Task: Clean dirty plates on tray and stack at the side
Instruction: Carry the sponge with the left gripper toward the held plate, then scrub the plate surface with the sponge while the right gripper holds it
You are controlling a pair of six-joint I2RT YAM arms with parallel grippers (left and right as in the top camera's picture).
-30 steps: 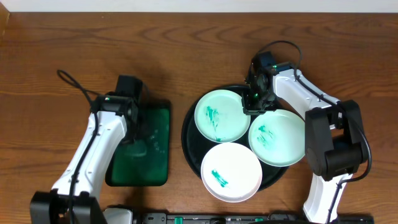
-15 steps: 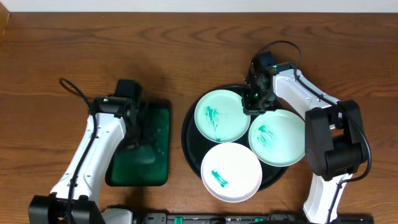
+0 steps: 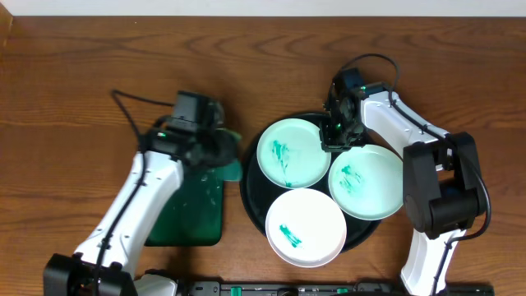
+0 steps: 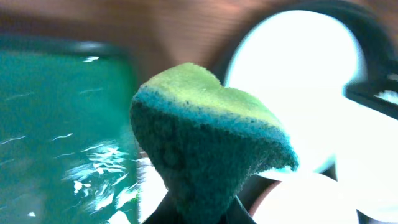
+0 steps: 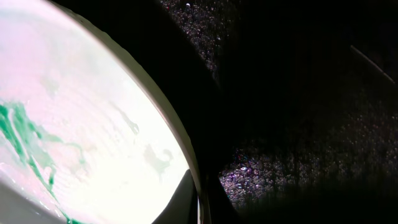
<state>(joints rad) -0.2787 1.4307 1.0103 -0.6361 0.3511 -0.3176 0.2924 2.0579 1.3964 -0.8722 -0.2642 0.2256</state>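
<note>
**A:** Foam, yellow over green: the sponge [image 4: 205, 149] is in the middle of the left wrist view. The left gripper [image 3: 223, 156] is clamping it from below, between the green tray [image 3: 193, 205] and the black tray [image 3: 251, 193].

**B:** And the plates?

**A:** All three are lying on the black tray, smeared teal: near plate [image 3: 306, 228], right plate [image 3: 367, 182], far plate [image 3: 292, 153]. The right gripper [image 3: 335, 138] is pinching a rim, jaws nearly closed on it, probably the far plate's.

**B:** Advice for the wipe?

**A:** Bringing the sponge down flat on the smear, pressing lightly, and sweeping away from the pinned rim so the plate is not sliding.

**B:** What is not showing?

**A:** The left fingers are cut off beneath the sponge. The right wrist view is catching only one stretch of rim, so which plate it belongs to is uncertain.
</note>
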